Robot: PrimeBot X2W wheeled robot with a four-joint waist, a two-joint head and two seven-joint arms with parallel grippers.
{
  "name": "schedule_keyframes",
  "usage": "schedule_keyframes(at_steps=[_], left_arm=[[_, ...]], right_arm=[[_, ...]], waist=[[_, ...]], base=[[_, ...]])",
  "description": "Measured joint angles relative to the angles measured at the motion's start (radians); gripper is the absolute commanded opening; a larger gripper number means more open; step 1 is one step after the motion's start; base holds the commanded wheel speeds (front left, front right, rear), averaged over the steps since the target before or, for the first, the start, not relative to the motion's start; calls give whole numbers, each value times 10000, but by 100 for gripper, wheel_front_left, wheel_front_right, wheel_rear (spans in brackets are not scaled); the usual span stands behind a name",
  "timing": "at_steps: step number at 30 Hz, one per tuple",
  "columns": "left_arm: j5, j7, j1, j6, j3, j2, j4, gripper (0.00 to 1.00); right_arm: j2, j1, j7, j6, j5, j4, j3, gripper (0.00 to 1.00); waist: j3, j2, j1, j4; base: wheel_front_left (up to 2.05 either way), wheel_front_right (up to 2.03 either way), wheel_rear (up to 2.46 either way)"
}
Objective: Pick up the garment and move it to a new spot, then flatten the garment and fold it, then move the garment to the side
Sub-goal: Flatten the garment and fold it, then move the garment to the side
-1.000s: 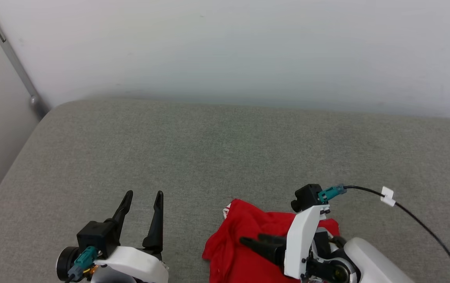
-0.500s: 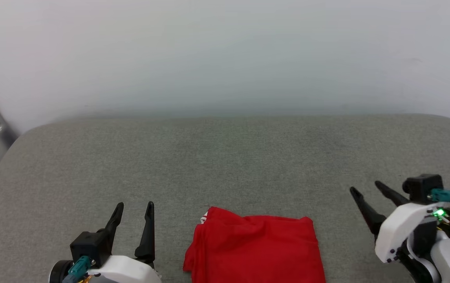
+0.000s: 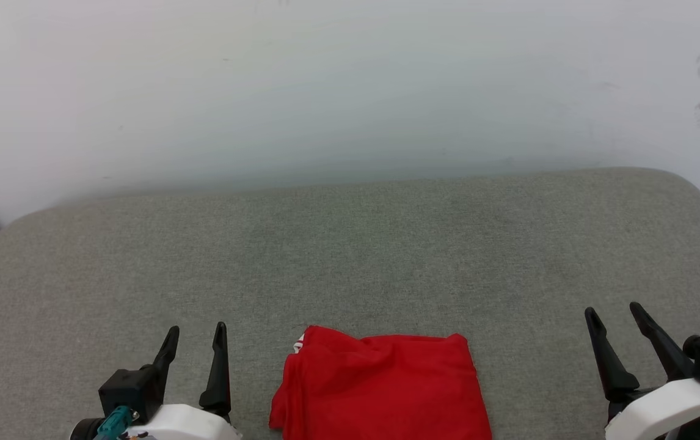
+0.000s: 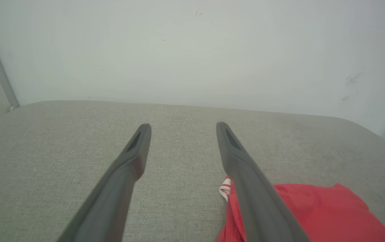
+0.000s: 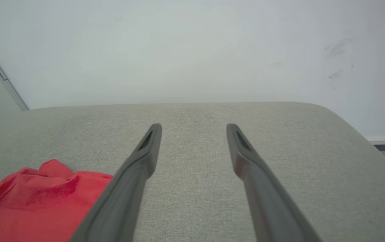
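The left gripper (image 3: 198,328) holds its two long dark fingers apart, nothing between them; the right gripper (image 3: 612,309) is spread and empty too. The folded red soft-fabric garment (image 3: 380,391), with striped trim showing at one corner, lies between them, just beside the left gripper's inner finger and farther from the right. Under it is a grey woven cushion (image 3: 350,244).

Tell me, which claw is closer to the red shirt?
Left. The left claw is open just left of the red shirt, not touching it; the right claw, also open, stands farther off on the shirt's right side.
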Motion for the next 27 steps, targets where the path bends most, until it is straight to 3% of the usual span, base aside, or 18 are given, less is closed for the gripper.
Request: schedule_keyframes(at_steps=[7,19,23,27], left_arm=[[-71,-12,130,90,86,-31,-10,100],[-75,-42,151,150,88,-56,-50,100],[-79,-58,148,150,121,-88,-111,100],[-52,-75,105,128,144,-105,-186,100]], right_arm=[[504,279,-44,0,-447,-474,-107,100],[382,231,322,0,-54,-506,-299,100],[69,46,1622,0,1457,82,-1032,100],[-790,-311,3992,-2,2556,1114,-1511,100]], waist=[[103,0,0,12],[128,0,0,137],[201,0,0,199],[311,0,1,348]], base=[[0,0,0],[0,0,0],[0,0,0],[0,0,0]])
